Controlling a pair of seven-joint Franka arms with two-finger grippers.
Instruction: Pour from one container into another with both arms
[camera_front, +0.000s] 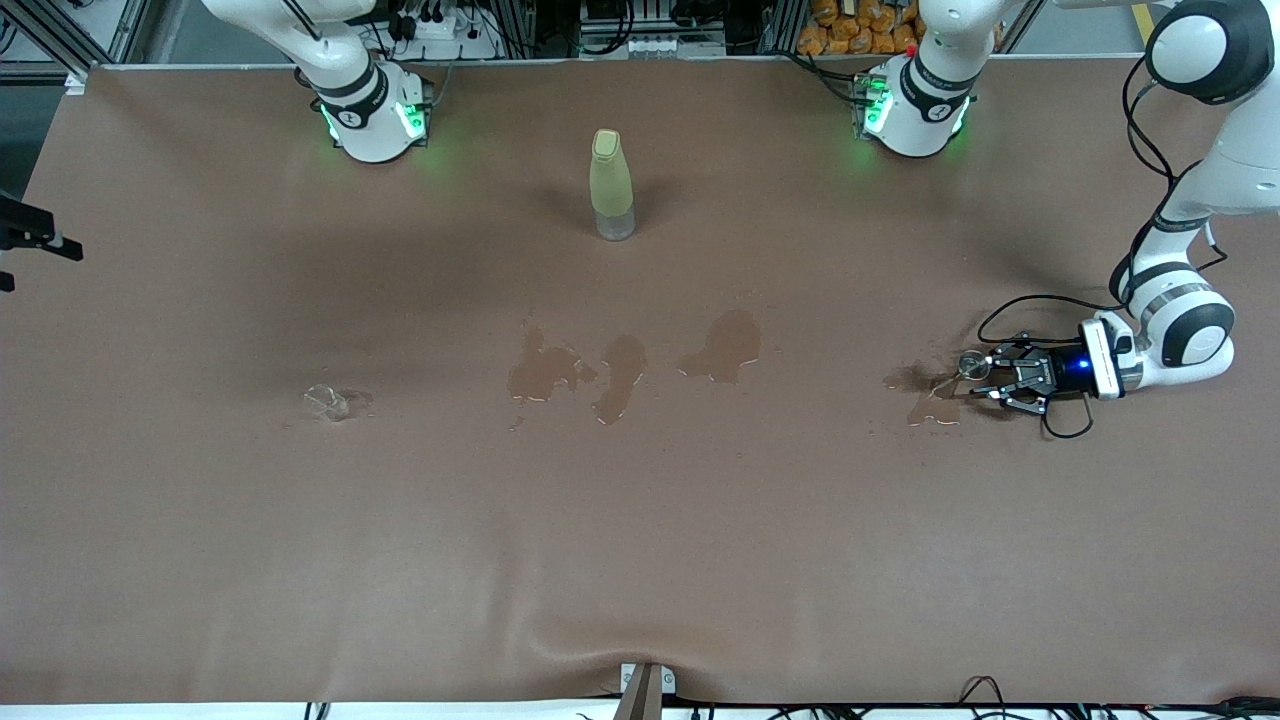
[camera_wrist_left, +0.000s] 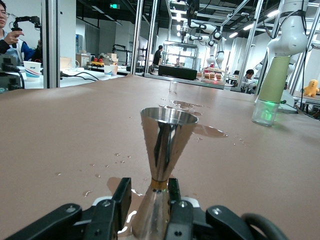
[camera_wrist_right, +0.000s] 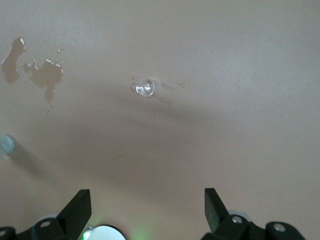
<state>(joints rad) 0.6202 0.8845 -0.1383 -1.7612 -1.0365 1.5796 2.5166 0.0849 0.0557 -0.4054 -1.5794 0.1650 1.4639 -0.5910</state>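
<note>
The bottle (camera_front: 612, 186) stands on the table (camera_front: 200, 540) between the two arm bases, farther from the front camera than the puddles (camera_front: 620, 370) spread across the middle. The glass cup (camera_front: 327, 403) sits toward the right arm's end, about level with those puddles. The stemmed vessel (camera_front: 968, 368) stands upright toward the left arm's end, beside a small wet patch (camera_front: 925, 395), its waist between the fingers of the left gripper (camera_front: 1000, 378).
</note>
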